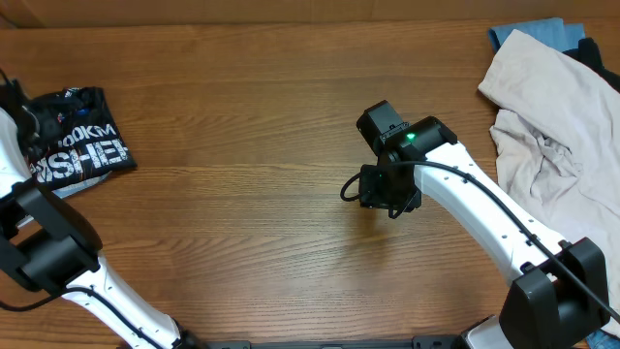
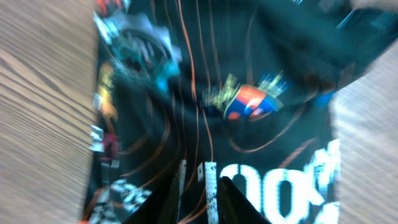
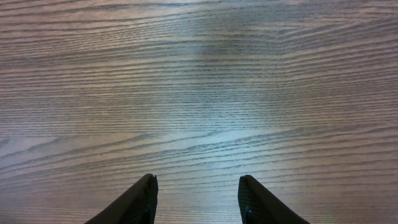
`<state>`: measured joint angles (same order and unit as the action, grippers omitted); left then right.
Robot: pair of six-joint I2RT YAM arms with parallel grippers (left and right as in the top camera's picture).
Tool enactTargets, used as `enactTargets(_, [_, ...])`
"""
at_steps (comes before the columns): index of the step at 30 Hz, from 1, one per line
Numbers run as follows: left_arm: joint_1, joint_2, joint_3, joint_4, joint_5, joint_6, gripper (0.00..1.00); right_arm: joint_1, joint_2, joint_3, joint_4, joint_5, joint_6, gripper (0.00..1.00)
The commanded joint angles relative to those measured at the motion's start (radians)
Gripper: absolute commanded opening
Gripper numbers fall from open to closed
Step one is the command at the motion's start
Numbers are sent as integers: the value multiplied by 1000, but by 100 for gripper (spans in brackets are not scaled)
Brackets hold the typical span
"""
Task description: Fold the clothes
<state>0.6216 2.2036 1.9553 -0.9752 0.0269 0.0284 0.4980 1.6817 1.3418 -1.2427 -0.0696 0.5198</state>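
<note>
The black T-shirt (image 1: 77, 145) with white lettering lies folded into a small bundle at the table's far left. In the left wrist view it fills the blurred frame, its thin orange lines and a small multicoloured logo (image 2: 249, 102) showing. My left gripper (image 2: 199, 182) hovers right over it, jaws a narrow gap apart with flat lettered fabric showing between them. My right gripper (image 1: 387, 189) hangs over bare wood in the middle of the table, open (image 3: 198, 182) with nothing between its fingers. A cream garment (image 1: 552, 126) lies crumpled at the right edge.
A blue garment (image 1: 538, 34) and a dark one (image 1: 596, 53) peek out behind the cream pile at the back right. The left arm (image 1: 39, 242) runs along the left edge; the right arm (image 1: 494, 223) crosses the front right. Bare wooden table (image 1: 252, 223) lies between.
</note>
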Motion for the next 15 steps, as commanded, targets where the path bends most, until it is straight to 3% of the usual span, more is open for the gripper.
enactTargets(1, [7,2,-109,56,-16,-11,26,-4,-27,25,2,17,-4,46])
enactTargets(5, [29,2,-183,97,-117,-105,24,-4,-27,25,-2,17,-4,46])
enactTargets(8, [48,2,-183,101,-106,-134,26,-4,-27,25,-10,17,-4,46])
enactTargets(15, [51,-2,-152,90,1,-126,44,-4,-27,25,-17,26,-4,46])
